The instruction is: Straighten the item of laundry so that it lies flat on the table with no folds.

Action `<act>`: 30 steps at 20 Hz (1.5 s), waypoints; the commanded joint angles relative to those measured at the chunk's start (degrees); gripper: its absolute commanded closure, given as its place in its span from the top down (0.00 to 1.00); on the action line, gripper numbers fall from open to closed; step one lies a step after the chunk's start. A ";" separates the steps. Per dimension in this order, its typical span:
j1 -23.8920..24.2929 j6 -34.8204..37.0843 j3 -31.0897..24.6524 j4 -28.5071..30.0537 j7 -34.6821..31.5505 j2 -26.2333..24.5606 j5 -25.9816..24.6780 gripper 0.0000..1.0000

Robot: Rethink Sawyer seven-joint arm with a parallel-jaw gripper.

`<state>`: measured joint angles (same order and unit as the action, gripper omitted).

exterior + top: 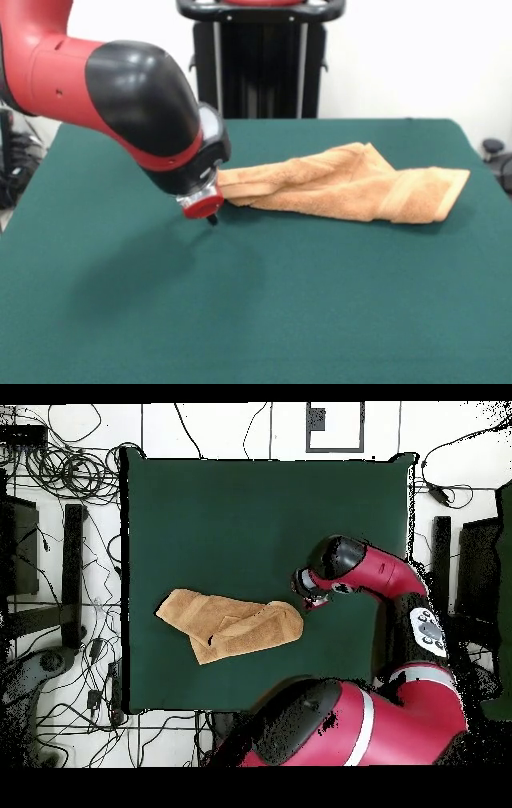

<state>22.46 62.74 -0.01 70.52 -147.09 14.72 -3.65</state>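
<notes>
Dark green felt covers one large table [120, 320], and on it lies a single orange-tan towel [352, 192]; no second cloth shows in either view. From the front, the towel sits toward the far right part of the tabletop, bunched and folded over itself, with one woven band visible near its right end; its left end narrows to a gathered point just beside the arm's tip. In the overhead view the same towel [228, 625] lies in the lower left half of the green surface, with at least one flap doubled across its middle, so it is not flat. One red and black arm [120, 88] reaches down over the table; its one gripper [210, 214] hangs close above the felt, right next to the towel's gathered end; whether it touches the cloth cannot be told, and whether the claw is spread or clenched cannot be told either. Cables lie on the pale floor around the table.
</notes>
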 commanded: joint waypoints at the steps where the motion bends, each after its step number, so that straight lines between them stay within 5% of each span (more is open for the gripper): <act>1: -2.01 9.62 -0.45 -5.15 7.67 1.31 -5.85 1.00; 7: -0.45 11.41 -2.34 -4.95 7.10 1.89 -6.63 1.00; 15: 3.44 11.96 -8.60 4.17 2.56 1.88 5.14 1.00; 30: 4.55 3.03 -10.07 10.77 2.14 1.59 11.76 1.00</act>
<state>28.22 71.30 -2.29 72.64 -147.09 18.94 4.52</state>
